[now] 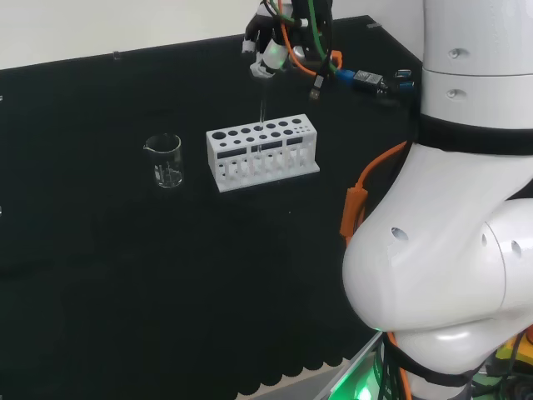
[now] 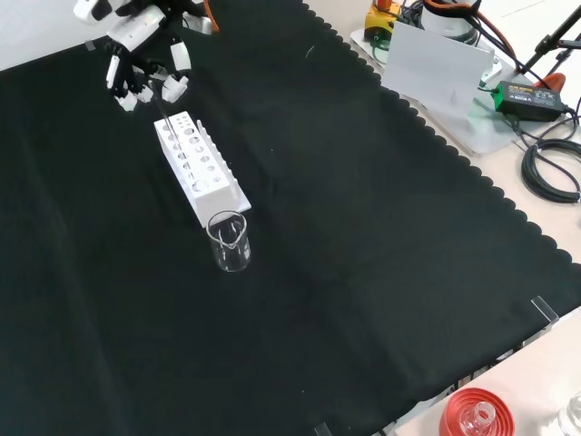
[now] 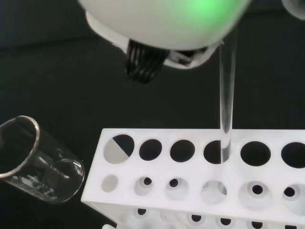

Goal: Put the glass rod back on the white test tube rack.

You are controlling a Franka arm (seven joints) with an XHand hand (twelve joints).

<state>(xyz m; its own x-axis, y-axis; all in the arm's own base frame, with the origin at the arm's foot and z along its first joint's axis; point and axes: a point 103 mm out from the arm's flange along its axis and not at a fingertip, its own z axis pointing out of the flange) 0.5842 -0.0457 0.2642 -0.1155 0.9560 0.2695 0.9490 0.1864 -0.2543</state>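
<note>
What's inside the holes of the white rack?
The glass rod hangs from the hand with its tip in one hole of the white rack. The other holes look empty; the lower tiers are partly visible.

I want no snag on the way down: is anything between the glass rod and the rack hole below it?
Nothing visible. The hand holds the glass rod upright, and its lower end already meets a hole in the white rack. The beaker stands apart, off one end.

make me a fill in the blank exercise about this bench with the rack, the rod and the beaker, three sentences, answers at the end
1. The hand holds the glass rod above the white test tube ____.
2. The rod hangs ____, its lower end at a hole in the rack.
3. In the head view, the clear beaker stands to the ____ of the rack.

Answers: rack; upright; left
</note>
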